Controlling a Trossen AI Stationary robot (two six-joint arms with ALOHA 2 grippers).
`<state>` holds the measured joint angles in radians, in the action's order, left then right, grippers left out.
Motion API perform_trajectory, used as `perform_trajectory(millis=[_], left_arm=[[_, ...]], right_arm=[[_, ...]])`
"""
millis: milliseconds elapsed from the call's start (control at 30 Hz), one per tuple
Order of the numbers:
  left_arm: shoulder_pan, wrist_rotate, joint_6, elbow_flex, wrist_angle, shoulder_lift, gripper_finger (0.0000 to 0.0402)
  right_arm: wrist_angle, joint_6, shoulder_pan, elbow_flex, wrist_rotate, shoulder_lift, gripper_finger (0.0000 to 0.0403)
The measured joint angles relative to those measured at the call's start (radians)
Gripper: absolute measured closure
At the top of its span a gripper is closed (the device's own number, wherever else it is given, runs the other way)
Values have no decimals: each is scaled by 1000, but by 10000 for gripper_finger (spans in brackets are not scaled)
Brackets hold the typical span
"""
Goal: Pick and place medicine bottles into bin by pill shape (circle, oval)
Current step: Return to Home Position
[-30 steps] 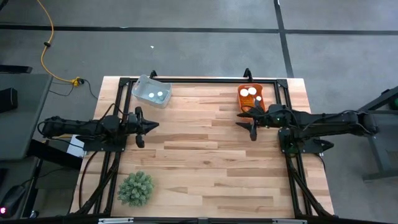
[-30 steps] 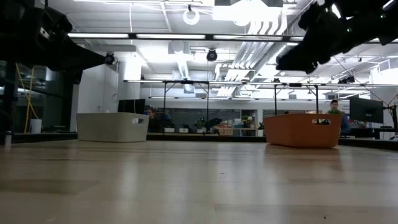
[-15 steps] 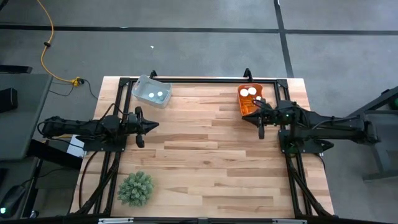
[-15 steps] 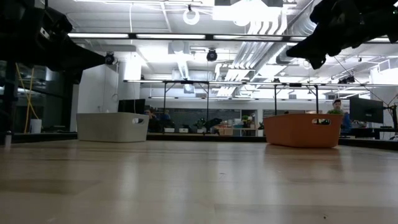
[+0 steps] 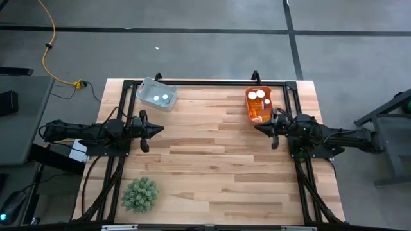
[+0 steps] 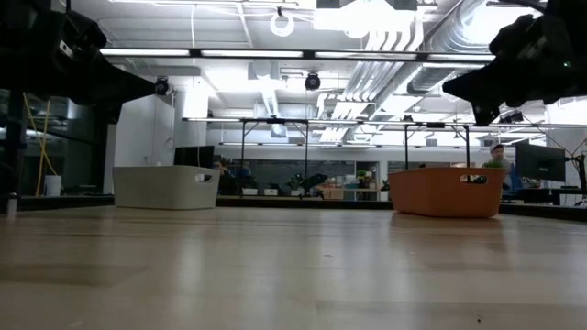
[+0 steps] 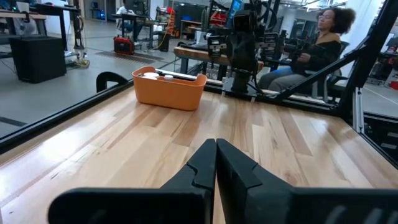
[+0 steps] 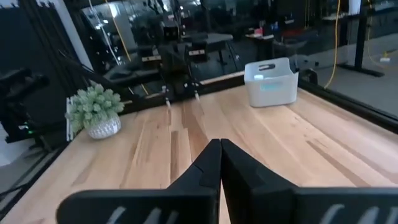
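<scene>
Several medicine bottles with white caps (image 5: 256,95) lie in the orange bin (image 5: 259,105) at the far right. Two more white caps (image 5: 161,98) show in the grey bin (image 5: 155,94) at the far left. My left gripper (image 5: 156,128) is shut and empty above the table's left side; its wrist view shows the closed fingers (image 7: 216,157). My right gripper (image 5: 258,127) is shut and empty just on the near side of the orange bin, raised above the table (image 6: 463,89); its wrist view shows the fingers closed (image 8: 220,155).
A green spiky plant ball (image 5: 140,194) stands near the front left corner. A black frame (image 5: 212,81) runs along the table's edges. A person sits beyond the table's right side (image 7: 318,37). Bare wood lies between the arms (image 5: 205,147).
My right arm has drawn back toward the table's right edge, and its gripper has come away from the orange bin's near end. My left arm has kept still.
</scene>
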<state>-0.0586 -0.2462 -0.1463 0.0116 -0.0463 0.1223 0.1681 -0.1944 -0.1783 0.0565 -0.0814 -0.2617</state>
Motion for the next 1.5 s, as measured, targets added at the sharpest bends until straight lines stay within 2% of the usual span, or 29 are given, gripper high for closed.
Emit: perform_trajectory(millis=[167, 333, 567, 1500], left_arm=[[0, 0, 0, 0, 0, 0, 397], [0, 0, 0, 0, -2, 0, 396], [0, 0, 0, 0, -2, 0, 396], [0, 0, 0, 0, -2, 0, 396]], right_arm=[[-1, -24, 17, -46, -19, 95, 403], [-8, -32, 67, -47, -15, 134, 403], [-35, 2, 139, -47, 84, 132, 403], [-35, 11, 162, -48, 89, 132, 403]])
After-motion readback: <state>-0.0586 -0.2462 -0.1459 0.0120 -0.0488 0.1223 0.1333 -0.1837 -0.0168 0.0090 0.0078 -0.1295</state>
